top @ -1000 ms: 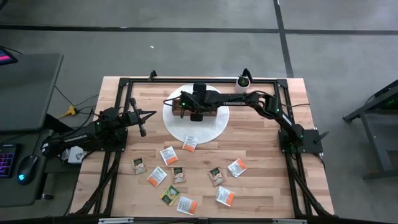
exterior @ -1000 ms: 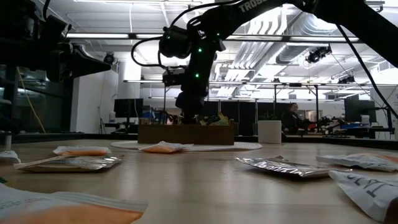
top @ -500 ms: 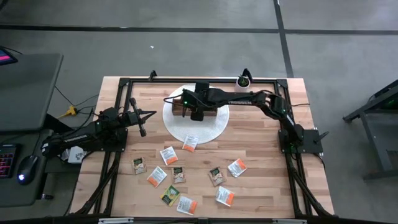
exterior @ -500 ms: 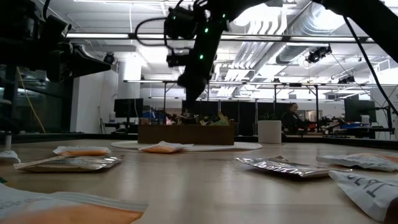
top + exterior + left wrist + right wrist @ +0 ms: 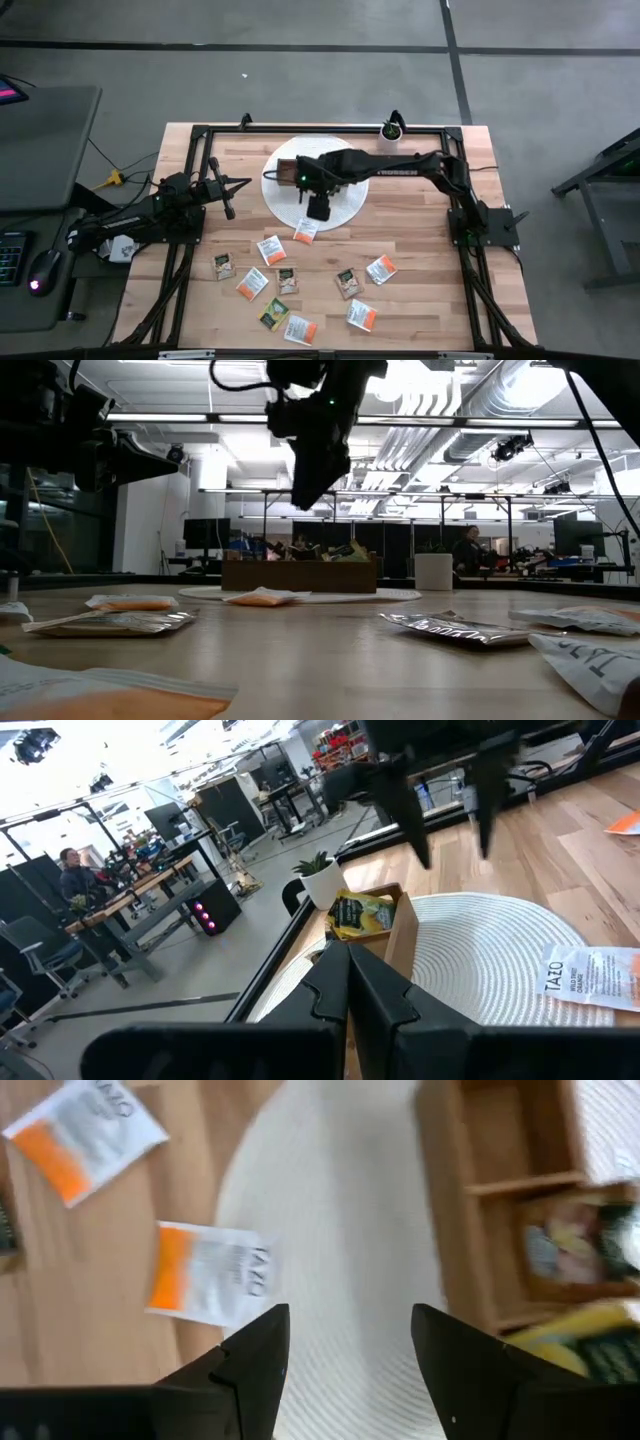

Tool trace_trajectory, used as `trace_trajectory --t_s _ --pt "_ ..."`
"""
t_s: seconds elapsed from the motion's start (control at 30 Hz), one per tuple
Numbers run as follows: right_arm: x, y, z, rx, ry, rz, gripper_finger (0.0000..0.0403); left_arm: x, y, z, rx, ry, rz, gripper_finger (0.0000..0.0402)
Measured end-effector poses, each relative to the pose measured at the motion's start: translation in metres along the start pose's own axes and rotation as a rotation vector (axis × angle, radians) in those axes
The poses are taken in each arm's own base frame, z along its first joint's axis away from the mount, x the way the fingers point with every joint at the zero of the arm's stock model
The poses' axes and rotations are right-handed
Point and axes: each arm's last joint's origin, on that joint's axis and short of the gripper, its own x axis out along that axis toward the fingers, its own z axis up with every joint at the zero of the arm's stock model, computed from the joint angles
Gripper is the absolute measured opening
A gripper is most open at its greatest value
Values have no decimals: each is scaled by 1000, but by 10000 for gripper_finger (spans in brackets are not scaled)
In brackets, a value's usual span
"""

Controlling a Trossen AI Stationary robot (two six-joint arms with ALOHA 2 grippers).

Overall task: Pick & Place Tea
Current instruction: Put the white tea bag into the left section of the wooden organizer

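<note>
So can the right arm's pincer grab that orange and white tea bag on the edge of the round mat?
Probably yes. The right pincer hangs open above the white mat, close to the orange and white tea bag. Nothing lies on that bag or blocks the way down.

The right gripper's (image 5: pixel 345 1365) fingers stand apart over a white mat (image 5: pixel 340 1230). 2 white-orange sachets (image 5: pixel 210 1275) lie nearby, 1 overlapping the mat's edge. The box (image 5: pixel 520 1210) holds sachets in 2 compartments.
</note>
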Motion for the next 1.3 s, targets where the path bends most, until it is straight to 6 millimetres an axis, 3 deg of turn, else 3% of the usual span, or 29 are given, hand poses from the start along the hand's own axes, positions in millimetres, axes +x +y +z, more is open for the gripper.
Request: trace_trajectory --t_s 0.57,0.87,1.3 --pt "61 46 -4 29 33 59 207 0 0 0 0 0 0 1" --pt "86 54 -10 80 85 75 206 0 0 0 0 0 0 1" --pt "93 52 -12 120 92 29 206 0 0 0 0 0 0 1"
